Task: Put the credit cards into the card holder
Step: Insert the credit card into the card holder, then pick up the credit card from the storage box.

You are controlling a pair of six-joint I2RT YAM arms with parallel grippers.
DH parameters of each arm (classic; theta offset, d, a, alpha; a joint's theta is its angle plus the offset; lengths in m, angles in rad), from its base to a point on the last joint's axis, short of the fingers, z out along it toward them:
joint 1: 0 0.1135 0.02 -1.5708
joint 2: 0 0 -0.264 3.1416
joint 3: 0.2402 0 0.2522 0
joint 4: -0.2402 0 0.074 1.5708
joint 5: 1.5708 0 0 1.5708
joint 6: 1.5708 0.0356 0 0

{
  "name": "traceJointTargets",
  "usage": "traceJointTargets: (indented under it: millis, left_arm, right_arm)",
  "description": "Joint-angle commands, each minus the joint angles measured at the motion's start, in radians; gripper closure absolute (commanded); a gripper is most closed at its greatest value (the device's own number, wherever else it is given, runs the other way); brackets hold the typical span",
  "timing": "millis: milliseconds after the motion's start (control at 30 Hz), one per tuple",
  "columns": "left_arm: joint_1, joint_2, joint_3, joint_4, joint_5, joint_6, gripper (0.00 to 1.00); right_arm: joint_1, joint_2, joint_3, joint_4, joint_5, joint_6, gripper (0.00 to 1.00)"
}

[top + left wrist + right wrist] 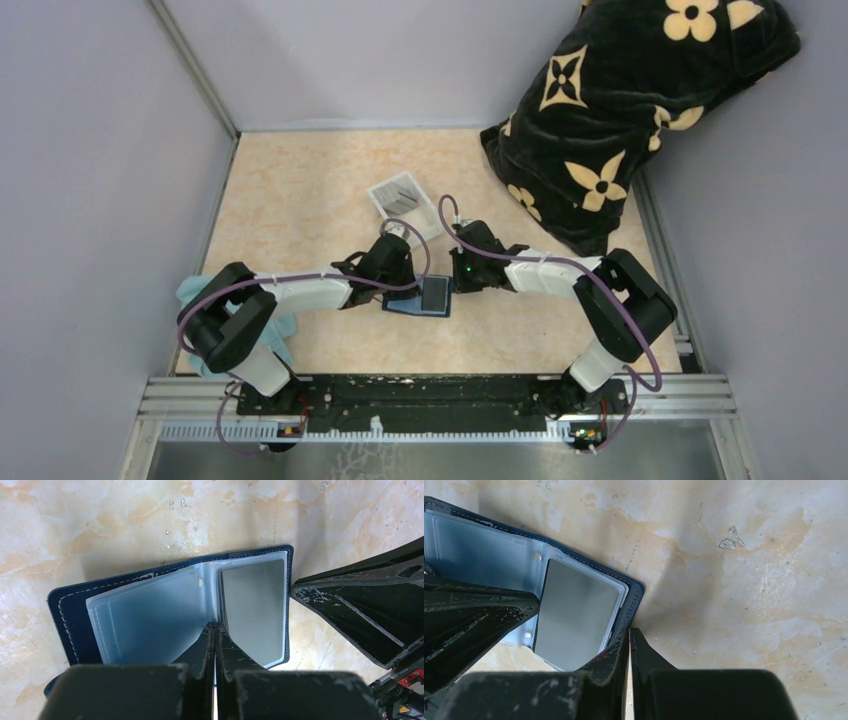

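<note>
The navy card holder [407, 306] [70, 615] [636, 591] lies open on the table between the two arms, its pale blue lining facing up. One grey credit card [255, 610] [574, 615] sits in the right-hand clear sleeve. My left gripper [215, 626] [403, 288] is shut, its tips down on the centre fold. My right gripper [629, 630] [456, 284] is shut on the card holder's right edge, which runs in between its tips. More dark credit cards [400, 188] lie in a white tray.
The white tray [378, 196] stands just behind the grippers. A big black pillow with tan flowers [640, 110] fills the back right. A light blue cloth [198, 296] lies beside the left arm's base. Grey walls close in the table.
</note>
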Motion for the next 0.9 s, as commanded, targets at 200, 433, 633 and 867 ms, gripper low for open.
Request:
traceJointTargets:
  millis: [200, 433, 633, 867]
  left_arm:
    - [-0.013, -0.029, 0.020, -0.034, -0.055, -0.003, 0.93]
    - [-0.012, -0.103, 0.035, -0.097, -0.180, -0.005, 0.84]
    - [-0.013, -0.165, 0.110, -0.182, -0.266, 0.012, 0.74]
    - [-0.013, -0.300, 0.199, -0.269, -0.382, 0.035, 0.46]
  right_arm:
    - [0.019, -0.023, 0.002, -0.036, 0.067, -0.005, 0.94]
    - [0.018, -0.118, -0.009, -0.037, 0.146, -0.037, 0.88]
    - [0.019, -0.235, 0.004, -0.004, 0.211, -0.101, 0.62]
    - [0.018, -0.363, 0.048, 0.103, 0.260, -0.234, 0.49]
